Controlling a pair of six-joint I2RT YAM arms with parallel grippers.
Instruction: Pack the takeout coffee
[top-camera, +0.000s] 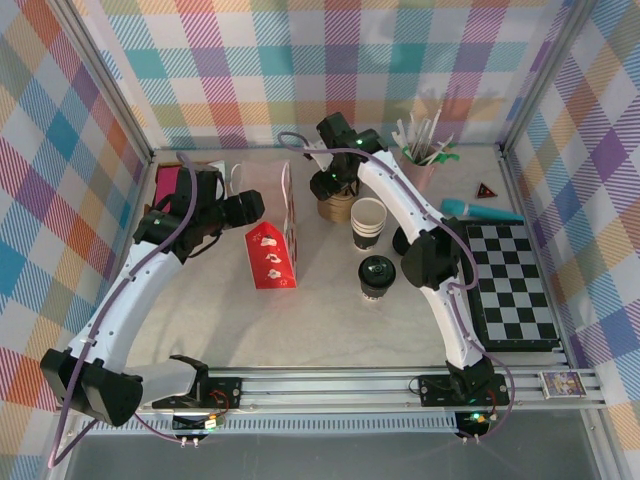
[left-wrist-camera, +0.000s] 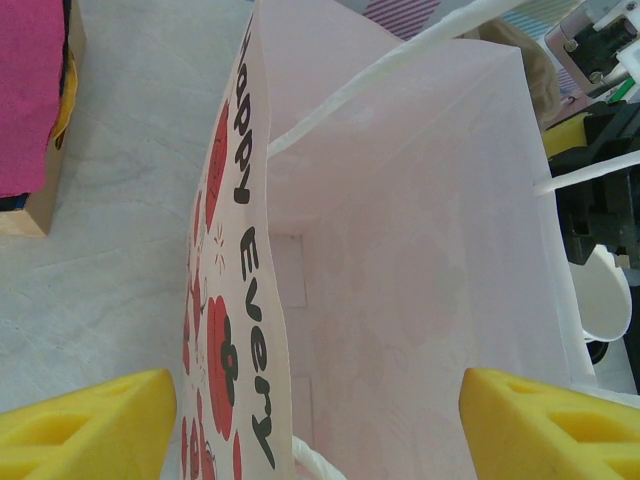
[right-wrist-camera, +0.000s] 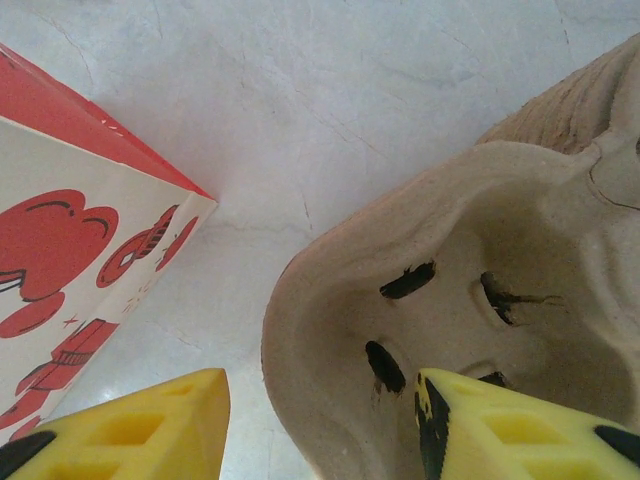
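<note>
**Two arms at a desk (top-camera: 300, 330), seen from above and from each wrist.**

**Left arm.** It rises from its base, bends at the elbow and reaches forward and inward. The left hand (left-wrist-camera: 318, 385) tilts down toward the open mouth of a standing paper bag (left-wrist-camera: 430, 260). Its fingers (left-wrist-camera: 90, 425) are spread wide. The bag's printed wall, white with red figures and dark lettering, runs between them, and neither finger pinches it. The hand holds nothing. A pink box (left-wrist-camera: 30, 90) lies beyond the finger that is outside the bag.

**Right arm.** It stretches far forward from its base and folds at the wrist, so the right hand (right-wrist-camera: 322, 385) points down onto a moulded pulp cup tray (right-wrist-camera: 450, 260). Its fingers (right-wrist-camera: 520, 425), about half apart, straddle the tray's rim. One is over a cup well. The other is outside the tray above bare desk, with a gap between it and the tray wall. Nothing is clamped. A corner of the bag is near the outer finger.

**Takeout coffee (top-camera: 377, 275).** It stands upright on the desk with its black lid on, well apart from both hands. It is behind the right hand, toward that arm's base and just beside its elbow. A stack of empty paper cups (top-camera: 368, 222) stands between the coffee and the right hand. A chessboard (top-camera: 510, 285) lies on the far side of the right arm.
</note>
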